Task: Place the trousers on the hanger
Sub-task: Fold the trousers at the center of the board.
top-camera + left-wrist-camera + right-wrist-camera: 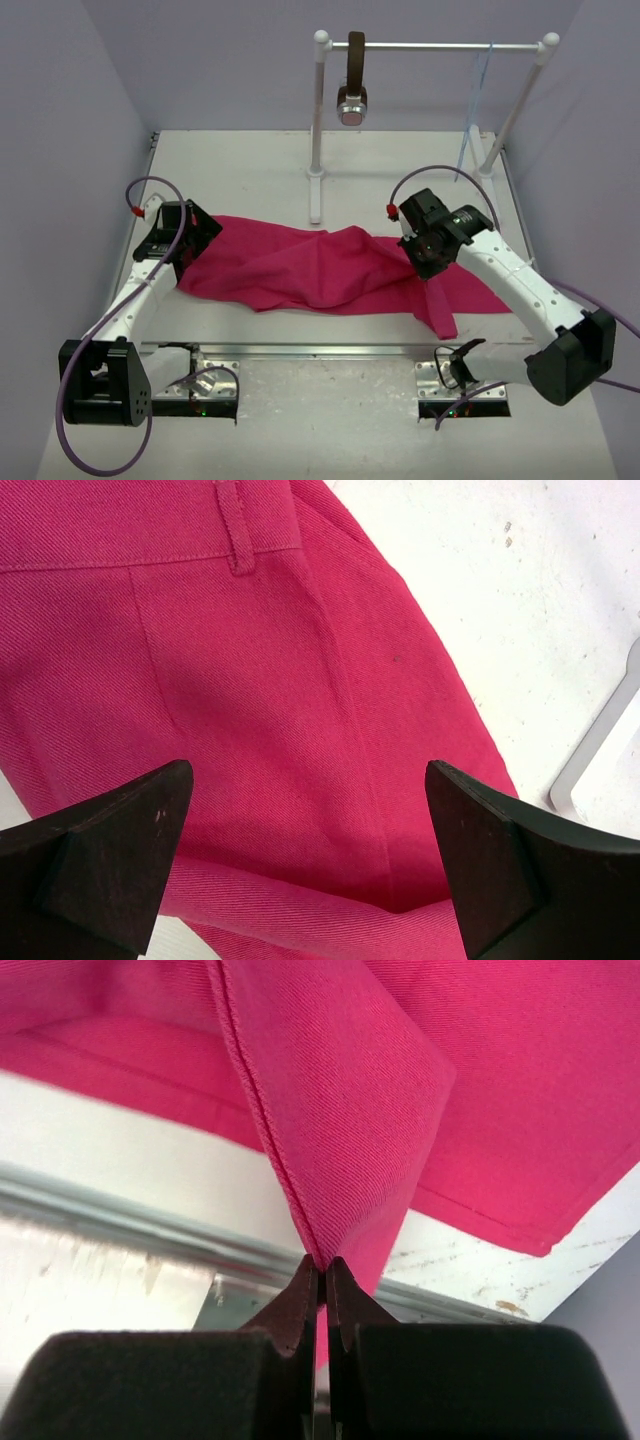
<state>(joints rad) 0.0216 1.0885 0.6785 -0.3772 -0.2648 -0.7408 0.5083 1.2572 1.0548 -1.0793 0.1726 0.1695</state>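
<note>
On the table, right hand clamps a fold of the trousers; left hand gapes wide over their waistband.

Left gripper jaws spread wide above trousers; belt loop at top edge; white table showing at right.

**Layout on counter**

Trousers lie across mid counter, left to right. Rack stands behind them at the rear. Headphones hang on rail's left part, hanger near its right end. Left jaws over trousers' left end, right jaws at right end.
</note>
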